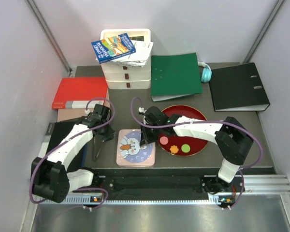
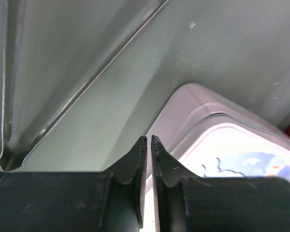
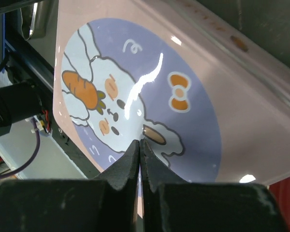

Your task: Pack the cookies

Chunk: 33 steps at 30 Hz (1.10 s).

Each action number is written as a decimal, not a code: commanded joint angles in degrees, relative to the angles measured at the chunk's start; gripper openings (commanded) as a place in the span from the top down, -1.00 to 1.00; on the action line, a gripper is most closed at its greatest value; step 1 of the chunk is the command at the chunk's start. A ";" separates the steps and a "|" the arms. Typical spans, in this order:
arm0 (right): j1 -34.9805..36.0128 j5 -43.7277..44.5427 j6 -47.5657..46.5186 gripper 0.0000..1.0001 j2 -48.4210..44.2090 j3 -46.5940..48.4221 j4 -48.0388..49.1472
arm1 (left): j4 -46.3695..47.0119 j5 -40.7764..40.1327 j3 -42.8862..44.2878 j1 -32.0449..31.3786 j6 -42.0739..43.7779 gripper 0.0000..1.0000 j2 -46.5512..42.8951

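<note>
Pink, orange and green cookies (image 1: pixel 174 149) lie on the near part of the red plate (image 1: pixel 195 115), just right of the pink tin (image 1: pixel 123 159), which has its rabbit lid on. The right gripper (image 3: pixel 140 145) is pressed together low over the lid and holds nothing. The left gripper (image 2: pixel 149 144), also pressed together, is beside the tin's left edge, over the bench (image 1: pixel 232 150).

Pale, matte walls (image 1: pixel 193 29) close me in on three sides, with grey metal struts (image 1: pixel 50 34) slanting up the back corners. My surface (image 1: pixel 122 104) is dark grey (softly and evenly lit from above), edged at the near side by an aluminium rail (image 1: pixel 266 183) above a brushed steel floor plate (image 1: pixel 159 217).
</note>
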 commanded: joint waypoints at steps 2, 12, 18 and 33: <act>-2.99 1.65 -1.02 1.00 2.51 2.88 -0.78 | -1.17 -3.24 3.35 0.27 1.05 0.73 -1.96; -4.31 1.56 -2.17 1.00 4.71 5.25 -2.46 | -0.11 -0.52 0.27 0.36 0.44 0.73 -2.05; -4.92 2.53 -1.73 1.00 6.20 6.66 -3.24 | 0.50 0.19 0.27 0.36 0.61 0.74 -2.48; -6.60 0.86 -0.32 1.00 11.65 8.42 -3.60 | 5.50 8.17 1.41 0.36 1.93 0.69 -5.65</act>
